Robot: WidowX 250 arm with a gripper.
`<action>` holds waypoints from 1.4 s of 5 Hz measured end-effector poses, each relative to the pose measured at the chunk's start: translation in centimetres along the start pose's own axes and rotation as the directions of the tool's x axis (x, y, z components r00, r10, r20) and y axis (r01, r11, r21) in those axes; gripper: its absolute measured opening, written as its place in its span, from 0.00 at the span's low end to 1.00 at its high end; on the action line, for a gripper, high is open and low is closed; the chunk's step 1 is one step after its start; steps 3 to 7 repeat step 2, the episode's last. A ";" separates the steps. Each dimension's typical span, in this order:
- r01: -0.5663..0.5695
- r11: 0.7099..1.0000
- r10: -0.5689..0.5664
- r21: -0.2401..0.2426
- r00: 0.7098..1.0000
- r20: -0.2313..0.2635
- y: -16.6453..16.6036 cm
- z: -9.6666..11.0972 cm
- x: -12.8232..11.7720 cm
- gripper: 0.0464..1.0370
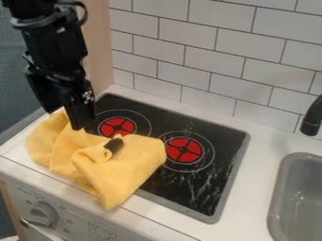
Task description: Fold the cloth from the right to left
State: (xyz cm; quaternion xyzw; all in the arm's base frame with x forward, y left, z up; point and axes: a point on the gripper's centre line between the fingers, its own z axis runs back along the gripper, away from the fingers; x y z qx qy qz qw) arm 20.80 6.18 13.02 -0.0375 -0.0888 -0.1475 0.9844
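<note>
Drooping toward six o'clock, the near corner of the yellow cloth (116,172) is reaching the front edge of the white countertop (148,214), above the control knob (44,214) at seven. That corner is posing the nearest risk: a pull toward nine could be dragging it over the edge, with the bunched weight sliding after it. Behind it, the cloth is lying rumpled across the near left part of the black cooktop (179,188) and the counter beside it. Its folds are overlapping, so a grasp could be catching several layers and shifting the whole heap instead of turning the right side over. A small dark piece (113,147) is poking out among the folds; I am not able to tell what it is, and if it is a separate object, it could be snagging the fabric. At eleven from the cloth's middle, the black gripper (79,118) is hanging against the far left folds; how far open it is, and whether it is holding any fabric, I cannot tell. With it sitting so far left, the right side, bordering the red-centred burner (183,149) at two, could be staying unfolded unless the grasp is going there.
</note>
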 end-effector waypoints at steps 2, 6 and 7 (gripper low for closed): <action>0.016 1.000 -0.016 -0.015 1.000 0.008 -0.1 0.3 -0.2 0.96; 0.016 1.000 -0.016 -0.015 1.000 0.008 -0.1 0.3 -0.2 0.96; 0.016 1.000 -0.016 -0.015 1.000 0.008 -0.1 0.3 -0.2 0.96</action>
